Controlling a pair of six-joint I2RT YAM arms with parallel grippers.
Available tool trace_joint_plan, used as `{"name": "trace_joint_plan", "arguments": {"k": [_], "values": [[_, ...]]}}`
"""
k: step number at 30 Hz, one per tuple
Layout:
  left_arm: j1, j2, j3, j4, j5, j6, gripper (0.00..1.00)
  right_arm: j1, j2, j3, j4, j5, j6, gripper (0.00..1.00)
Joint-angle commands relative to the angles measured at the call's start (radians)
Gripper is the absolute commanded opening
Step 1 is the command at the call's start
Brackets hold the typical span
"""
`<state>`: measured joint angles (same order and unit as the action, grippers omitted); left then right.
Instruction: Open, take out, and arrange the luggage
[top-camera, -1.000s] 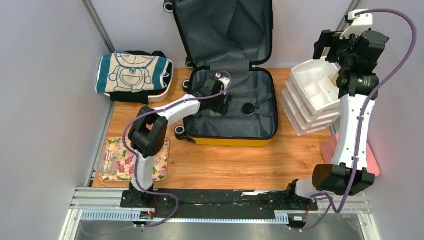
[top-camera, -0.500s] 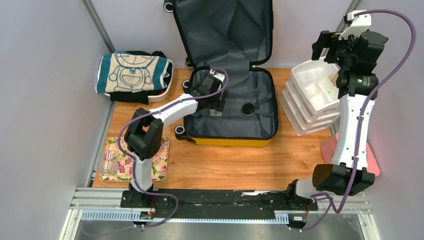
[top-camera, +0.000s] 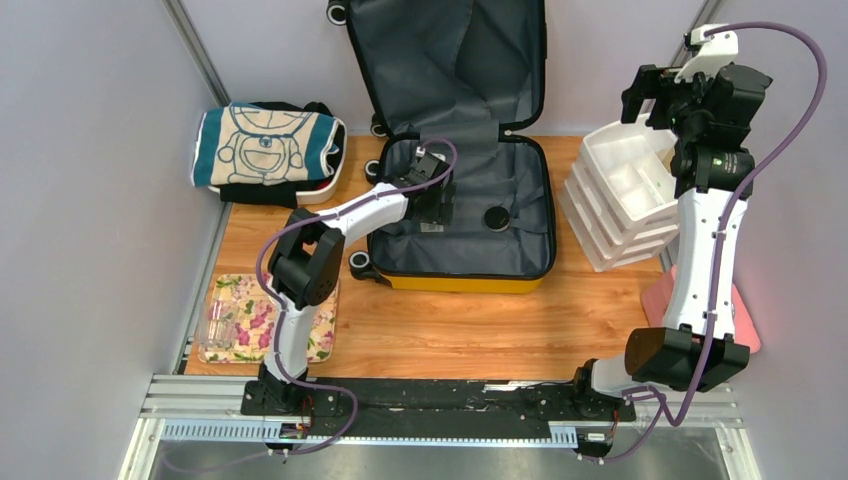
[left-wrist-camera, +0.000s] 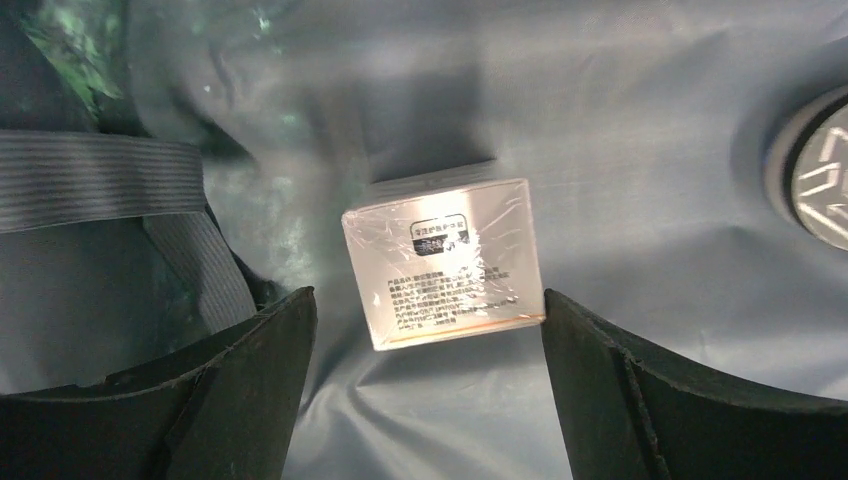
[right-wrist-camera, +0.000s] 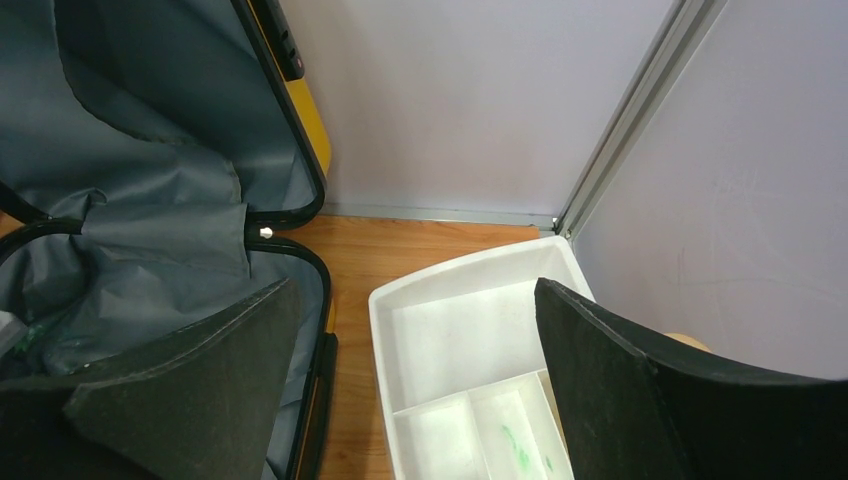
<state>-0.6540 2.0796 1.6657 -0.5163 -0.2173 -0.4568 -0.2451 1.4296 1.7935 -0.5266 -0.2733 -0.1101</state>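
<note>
Two arms are working over the table (top-camera: 440, 320) in the top view. The luggage (top-camera: 520, 250) is lying open at ctr-back, its lid standing up vs. the back wall. Yellow shell is showing only along the near edge, w/ dark grey lining wrinkling inside and black wheels poking out on the left. The left gripper (top-camera: 440, 197) is reaching into the lower half. The right gripper (top-camera: 648, 92) is hanging high above the stacked white trays (top-camera: 615, 215), right of the case.

Left wrist: fingers (left-wrist-camera: 250, 390) are standing wide apart, straddling a small clear-wrapped box (left-wrist-camera: 443, 262) on the lining w/o touching it; nothing gripped. A round dark cap (left-wrist-camera: 815, 190) is sitting at the right edge.

Right wrist: jaws are standing wide, holding nothing, w/ the top tray (right-wrist-camera: 470, 340) below.
</note>
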Motion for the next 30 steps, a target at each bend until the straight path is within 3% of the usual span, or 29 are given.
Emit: {"name": "trace_joint_plan", "arguments": {"k": [1,5,9,10,12,13,14,17,19,24,26,30], "values": [[-0.003,0.036,0.055,-0.021,-0.021,-0.026,0.9,0.004,-0.04,-0.005,0.02,-0.014,-0.013,0.93],[-0.006,0.059,0.054,0.01,-0.008,0.006,0.89,0.004,-0.041,-0.016,0.027,-0.018,-0.003,0.93],[-0.003,0.045,0.02,0.091,0.045,0.075,0.71,0.004,-0.038,-0.022,0.028,-0.035,0.007,0.92],[0.002,0.039,0.016,0.104,0.076,0.089,0.58,0.004,-0.037,-0.022,0.025,-0.04,0.016,0.92],[0.01,0.008,-0.007,0.145,0.113,0.136,0.43,0.004,-0.034,-0.028,0.02,-0.058,0.029,0.92],[0.017,-0.006,-0.023,0.165,0.148,0.154,0.18,0.003,-0.032,-0.034,0.016,-0.069,0.042,0.91],[0.02,-0.042,-0.055,0.183,0.174,0.209,0.01,0.003,-0.032,-0.046,0.011,-0.098,0.049,0.91],[0.048,-0.156,-0.174,0.345,0.301,0.315,0.0,0.006,-0.032,-0.063,-0.006,-0.177,0.075,0.89],[0.104,-0.272,-0.271,0.471,0.569,0.352,0.0,0.009,-0.029,-0.078,-0.018,-0.223,0.081,0.88],[0.223,-0.417,-0.533,1.032,1.107,0.206,0.0,0.052,-0.032,-0.12,-0.024,-0.326,0.06,0.87],[0.244,-0.44,-0.575,1.251,1.215,0.132,0.0,0.079,-0.035,-0.14,-0.018,-0.336,0.043,0.87],[0.246,-0.475,-0.566,1.337,1.415,0.162,0.0,0.112,-0.032,-0.149,-0.015,-0.386,0.04,0.87]]}}
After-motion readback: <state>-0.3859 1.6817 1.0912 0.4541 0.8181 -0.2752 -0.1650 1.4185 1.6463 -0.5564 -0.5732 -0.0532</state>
